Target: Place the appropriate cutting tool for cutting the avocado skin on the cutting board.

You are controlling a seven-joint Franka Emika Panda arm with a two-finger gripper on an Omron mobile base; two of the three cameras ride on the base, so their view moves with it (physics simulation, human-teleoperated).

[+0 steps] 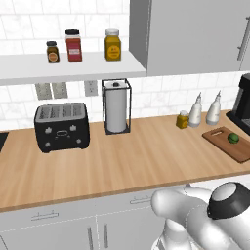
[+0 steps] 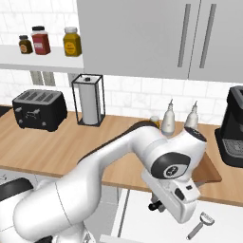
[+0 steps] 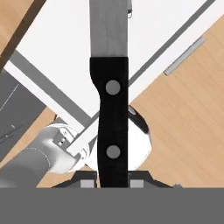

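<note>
You are holding a knife [image 3: 109,118] in the gripper [image 3: 113,181]: the jaws are closing tight on the black handle, with the blade running away from the hand. In the right base view the hand [image 2: 173,194] is hanging low in front of the counter [image 2: 71,147], over an open white drawer [image 2: 223,232] where a peeler [image 2: 201,224] is lying.

The board [image 1: 229,142] is sitting at the far right of the counter, near the coffee machine [image 1: 241,105], and the avocado [image 1: 233,138] is resting on it, approx. in the middle.

For doing this step well, I think you should be lifting the knife clear of the drawer edge first, then swinging up and right. Be keeping the blade level & pointing away from the bottles. Aim for the bare part of the board beside the avocado, not on it, so the fruit is not rolling off. Lower until the knife is almost touching, then release.

Count: 1 knife, 1 peeler, 1 board, 1 avocado, 2 white bottles [image 1: 195,111], 1 small yellow jar [image 1: 182,119], 3 spice jars [image 1: 73,46] on the shelf, 1 toaster [image 1: 61,127], 1 paper towel roll [image 1: 116,108].
</note>
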